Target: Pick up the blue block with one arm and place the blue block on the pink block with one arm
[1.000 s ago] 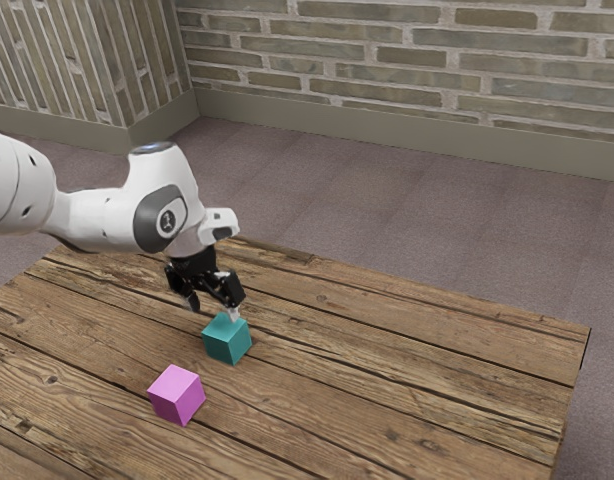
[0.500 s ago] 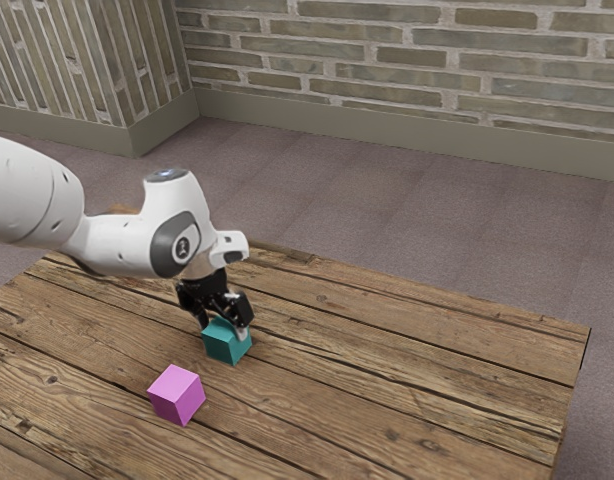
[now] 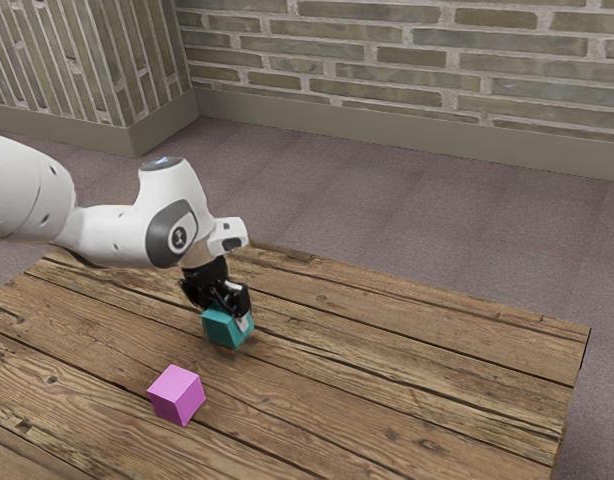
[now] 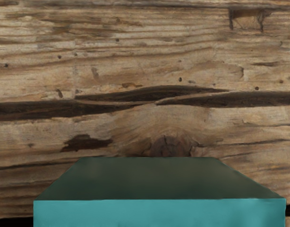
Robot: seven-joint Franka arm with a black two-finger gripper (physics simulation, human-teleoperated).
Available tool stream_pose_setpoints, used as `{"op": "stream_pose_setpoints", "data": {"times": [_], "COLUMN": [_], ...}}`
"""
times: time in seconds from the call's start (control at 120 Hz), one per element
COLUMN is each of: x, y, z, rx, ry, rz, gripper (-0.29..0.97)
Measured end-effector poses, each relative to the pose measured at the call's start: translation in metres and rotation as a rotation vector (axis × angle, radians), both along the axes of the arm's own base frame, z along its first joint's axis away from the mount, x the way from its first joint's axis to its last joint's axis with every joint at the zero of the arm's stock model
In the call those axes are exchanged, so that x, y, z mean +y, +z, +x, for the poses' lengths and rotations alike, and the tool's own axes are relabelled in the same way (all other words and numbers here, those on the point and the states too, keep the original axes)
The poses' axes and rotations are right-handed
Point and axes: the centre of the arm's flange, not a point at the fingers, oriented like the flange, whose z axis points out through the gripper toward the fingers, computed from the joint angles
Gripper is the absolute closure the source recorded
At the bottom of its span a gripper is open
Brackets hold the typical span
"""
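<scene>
Jaws of the black gripper are clamped on the upper part of the blue block, which is held between them just clear of the wooden table, judging by the shadow under it. The pink block is seen on the planks well apart from the jaws, lower and off to one side. Only the top of the blue block seems to be gripped, so a slip or tilt is risked in the carry. If it is carried too low, the pink block could be struck and shoved. If it is released off-centre, it could topple off.
</scene>
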Motion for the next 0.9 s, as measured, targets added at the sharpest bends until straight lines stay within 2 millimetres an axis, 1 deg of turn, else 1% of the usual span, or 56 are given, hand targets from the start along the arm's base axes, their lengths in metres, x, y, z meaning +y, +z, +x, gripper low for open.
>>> {"op": "stream_pose_setpoints", "data": {"times": [0.05,0.108,0.183,0.25,0.283,0.317,0.383,0.483,0.55,0.65,0.75,0.842,0.9], "x": [-0.001,-0.005,-0.010,-0.010,-0.009,-0.009,-0.009,-0.008,-0.007,-0.006,-0.006,-0.006,-0.006], "y": [0.018,0.039,0.066,0.098,0.104,0.102,0.084,0.048,0.037,0.033,0.036,0.041,0.040], "z": [-0.006,-0.024,-0.065,-0.097,-0.110,-0.118,-0.127,-0.128,-0.126,-0.125,-0.137,-0.142,-0.144], "rx": [-0.014,-0.025,-0.036,-0.051,-0.042,-0.019,0.047,0.134,0.148,0.143,0.134,0.126,0.132], "ry": [-0.003,-0.011,-0.025,-0.040,-0.046,-0.048,-0.045,-0.031,-0.019,-0.005,0.007,0.015,0.020], "rz": [-0.005,-0.017,-0.043,-0.045,-0.041,-0.036,-0.024,-0.006,0.002,0.008,0.004,0.001,0.001], "gripper": [0.35,0.34,0.33,0.33,0.33,0.32,0.32,0.33,0.33,0.33,0.33,0.33,0.33]}}
